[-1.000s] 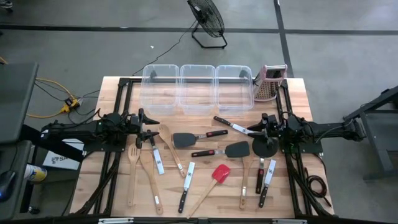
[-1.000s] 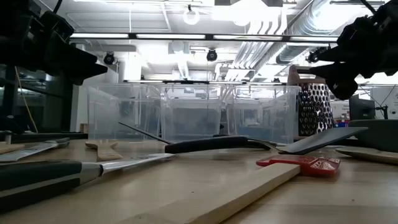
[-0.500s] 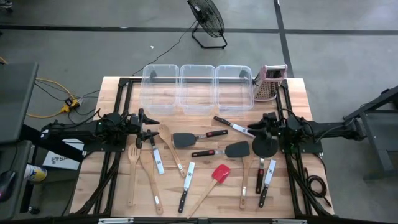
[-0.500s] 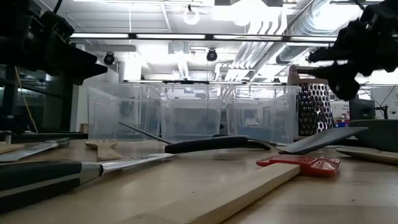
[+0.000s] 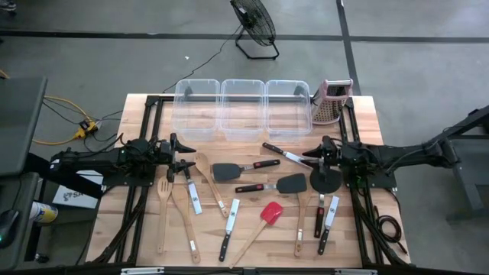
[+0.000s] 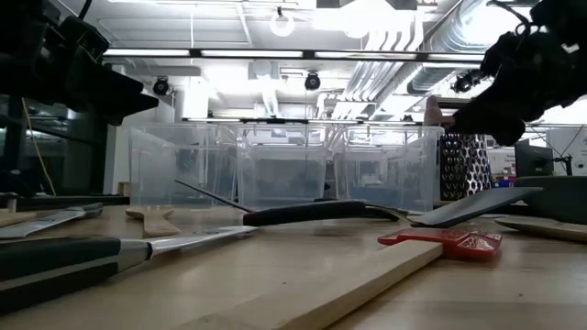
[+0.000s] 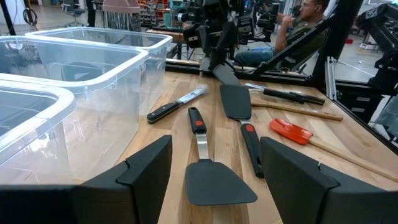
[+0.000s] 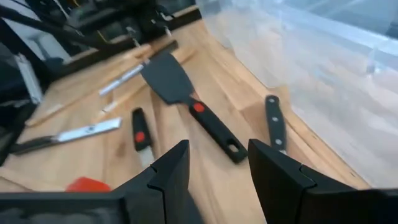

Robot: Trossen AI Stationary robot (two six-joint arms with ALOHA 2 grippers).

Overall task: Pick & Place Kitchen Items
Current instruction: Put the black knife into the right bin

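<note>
bins [image 5: 242,108] behind – utensils [image 5: 244,191] spread before them – grater [image 5: 331,101] right.

Right gripper [image 8: 214,171] is seen with fingers [image 8: 168,171] parted, nothing held between them, above the wooden table [image 8: 249,93]. Ahead, a black turner [image 8: 186,102] is laid flat, its black handle with a red spot pointed toward the gripper. A black-handled knife [image 8: 273,121] is seen just beside it, near the clear bin [image 8: 323,56]. On the turner's other side, a second black handle with a red spot [image 8: 140,132] and a knife blade [image 8: 87,132] are laid. A red spatula head [image 8: 87,185] is partly shown near the finger. A wooden handle [image 8: 124,87] is seen beyond the turner.
</note>
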